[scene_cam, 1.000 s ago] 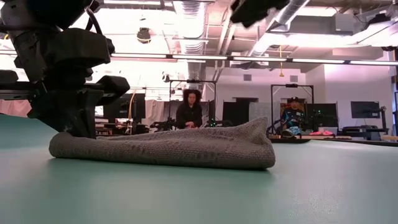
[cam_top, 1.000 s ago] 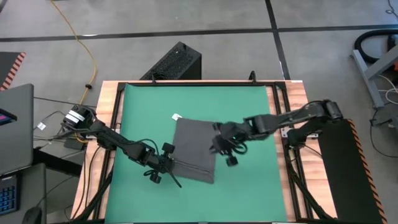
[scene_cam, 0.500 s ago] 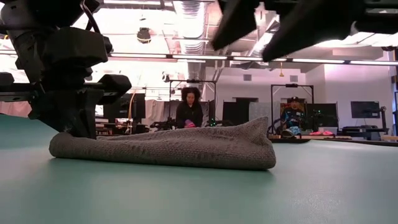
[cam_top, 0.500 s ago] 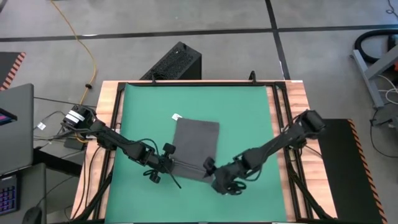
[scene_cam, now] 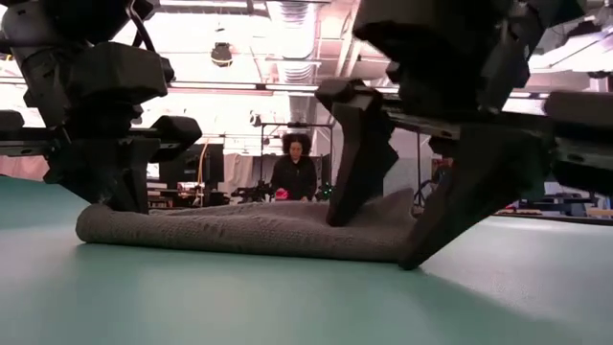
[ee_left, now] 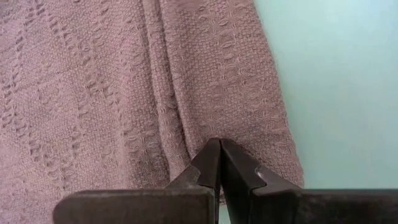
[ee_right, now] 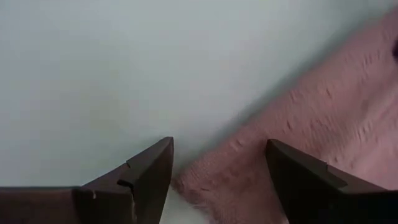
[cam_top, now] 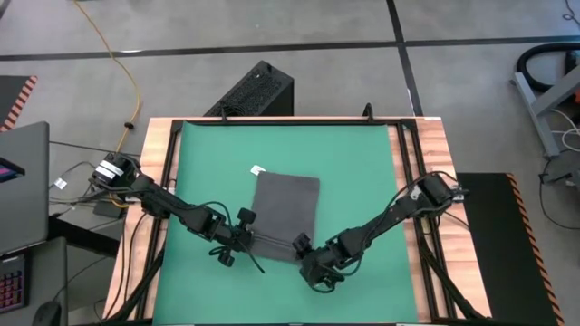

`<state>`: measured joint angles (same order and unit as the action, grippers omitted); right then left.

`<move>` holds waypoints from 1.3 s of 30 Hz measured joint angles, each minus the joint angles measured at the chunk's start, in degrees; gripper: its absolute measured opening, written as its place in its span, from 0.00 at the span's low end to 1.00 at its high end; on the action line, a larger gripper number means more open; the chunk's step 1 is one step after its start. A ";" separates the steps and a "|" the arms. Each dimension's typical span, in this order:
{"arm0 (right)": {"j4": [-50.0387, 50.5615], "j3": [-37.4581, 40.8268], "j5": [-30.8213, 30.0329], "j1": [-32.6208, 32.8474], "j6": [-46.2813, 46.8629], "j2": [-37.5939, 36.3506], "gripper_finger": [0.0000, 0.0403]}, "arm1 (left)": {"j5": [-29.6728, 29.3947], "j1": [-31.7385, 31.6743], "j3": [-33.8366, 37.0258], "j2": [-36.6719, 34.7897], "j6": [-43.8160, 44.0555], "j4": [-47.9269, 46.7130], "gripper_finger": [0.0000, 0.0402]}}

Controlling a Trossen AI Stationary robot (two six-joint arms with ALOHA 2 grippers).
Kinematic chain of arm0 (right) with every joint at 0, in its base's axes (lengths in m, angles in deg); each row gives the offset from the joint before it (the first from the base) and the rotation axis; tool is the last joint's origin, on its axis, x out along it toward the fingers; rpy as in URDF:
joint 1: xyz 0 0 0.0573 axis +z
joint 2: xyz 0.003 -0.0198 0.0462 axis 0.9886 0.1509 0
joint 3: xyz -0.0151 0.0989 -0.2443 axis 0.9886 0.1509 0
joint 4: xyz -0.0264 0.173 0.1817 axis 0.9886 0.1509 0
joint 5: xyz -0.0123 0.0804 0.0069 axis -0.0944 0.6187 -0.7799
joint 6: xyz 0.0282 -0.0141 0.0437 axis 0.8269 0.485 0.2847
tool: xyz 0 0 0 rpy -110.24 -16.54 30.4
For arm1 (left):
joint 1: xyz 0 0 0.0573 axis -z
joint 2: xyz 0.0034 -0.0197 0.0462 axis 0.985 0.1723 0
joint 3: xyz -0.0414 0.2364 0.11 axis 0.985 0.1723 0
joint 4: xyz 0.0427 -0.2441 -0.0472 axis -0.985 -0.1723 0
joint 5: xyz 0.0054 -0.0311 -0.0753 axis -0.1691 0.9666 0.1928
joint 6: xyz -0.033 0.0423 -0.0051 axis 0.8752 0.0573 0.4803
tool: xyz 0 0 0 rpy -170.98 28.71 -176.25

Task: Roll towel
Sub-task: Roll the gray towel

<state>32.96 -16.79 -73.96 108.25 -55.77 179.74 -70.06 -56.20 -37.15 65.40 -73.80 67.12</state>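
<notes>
The towel (cam_top: 285, 213), dark grey with a small white tag (cam_top: 257, 169) at its far left corner, lies flat on the green mat (cam_top: 362, 163). Its near edge is a thick folded lip (scene_cam: 249, 230). My left gripper (cam_top: 246, 244) is shut at the towel's near left corner. My right gripper (cam_top: 306, 255) stands open over the near right corner. One of its fingers (scene_cam: 356, 172) comes down over the cloth and the other (scene_cam: 460, 206) reaches the mat just right of the towel's end. My left gripper pinches the towel near its near left corner (ee_left: 208, 134) between its two shut fingertips, coming from above at a slant. Creases in the cloth run to the fingertips. The towel stays lying on the mat. My right gripper straddles the near right corner (ee_right: 205, 180); whether its fingertips touch the cloth I cannot tell.
A black box (cam_top: 254, 91) stands on the floor beyond the table's far edge and a laptop (cam_top: 18, 181) sits off the left side. Black rails (cam_top: 408, 154) border the mat. Bare mat lies around the towel. A person (scene_cam: 295, 172) shows far behind.
My right gripper has left the middle of the towel's right edge, gone toward the table's near edge and come down at the towel's near right corner. The towel and my left gripper have kept still.
</notes>
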 joint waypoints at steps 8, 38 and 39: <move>8.52 -0.25 -5.71 -0.67 11.37 -0.38 0.70 | 0.20 0.02 3.90 -0.30 -0.28 4.53 0.00; 12.43 -0.17 -10.69 -1.43 43.40 -0.20 0.13 | 0.94 0.00 4.34 -0.30 -3.45 5.95 0.00; 13.20 -0.64 -10.20 -1.28 43.80 -0.19 0.09 | 0.94 0.00 4.34 -0.30 -3.14 5.95 0.00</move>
<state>46.16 -17.44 -84.16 106.97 -11.97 179.54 -69.12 -56.20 -32.82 65.09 -76.94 73.08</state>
